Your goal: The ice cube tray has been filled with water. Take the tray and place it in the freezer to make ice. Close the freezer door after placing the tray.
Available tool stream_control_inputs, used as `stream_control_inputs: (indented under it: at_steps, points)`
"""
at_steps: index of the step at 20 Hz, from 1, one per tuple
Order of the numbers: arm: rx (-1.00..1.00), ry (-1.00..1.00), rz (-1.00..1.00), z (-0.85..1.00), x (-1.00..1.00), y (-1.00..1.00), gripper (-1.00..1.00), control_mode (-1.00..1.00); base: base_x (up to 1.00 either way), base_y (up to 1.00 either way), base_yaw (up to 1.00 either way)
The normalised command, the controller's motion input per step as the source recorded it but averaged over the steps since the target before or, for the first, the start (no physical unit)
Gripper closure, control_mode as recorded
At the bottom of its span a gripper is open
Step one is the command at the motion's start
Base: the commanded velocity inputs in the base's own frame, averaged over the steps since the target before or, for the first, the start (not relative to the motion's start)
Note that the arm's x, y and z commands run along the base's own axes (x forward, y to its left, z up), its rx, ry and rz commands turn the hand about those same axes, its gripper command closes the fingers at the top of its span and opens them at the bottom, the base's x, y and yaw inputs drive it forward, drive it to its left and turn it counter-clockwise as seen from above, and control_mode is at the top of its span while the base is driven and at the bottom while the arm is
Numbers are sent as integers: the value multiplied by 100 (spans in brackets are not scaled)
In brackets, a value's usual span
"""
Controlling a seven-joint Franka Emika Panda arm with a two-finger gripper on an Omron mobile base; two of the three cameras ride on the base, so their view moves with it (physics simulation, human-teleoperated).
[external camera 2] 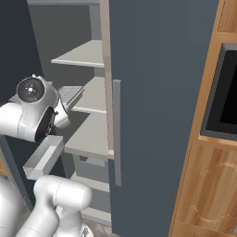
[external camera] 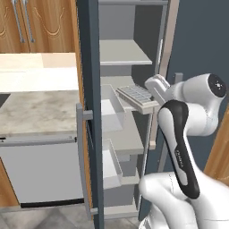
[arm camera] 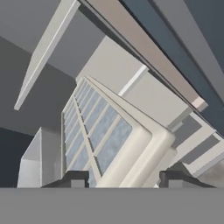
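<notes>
Sim kitchen, freezer (external camera: 129,53) standing open, arm reaching in w/ the ice cube tray.

Gripper (arm camera: 124,180) fingers clamped on the near end of the ice cube tray (arm camera: 98,131); tray juts fwd from the fingertips, tilted, over the mid shelf (external camera: 134,134), apparently not resting yet. White bin (external camera: 112,107) just left of the tray. To do it well, I'd level the tray, push deeper past the shelf edge, lower till flat, then let go. Freezer door (external camera: 91,112) open, closes after.
</notes>
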Motion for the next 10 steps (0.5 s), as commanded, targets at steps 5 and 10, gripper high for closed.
stream_control_inputs:
  at_steps: [5,10]
  points:
    - [0,-3,0,43,0,10,100,-100,0,0,0]
    - [0,-1,0,44,3,0,100,-100,0,0,0]
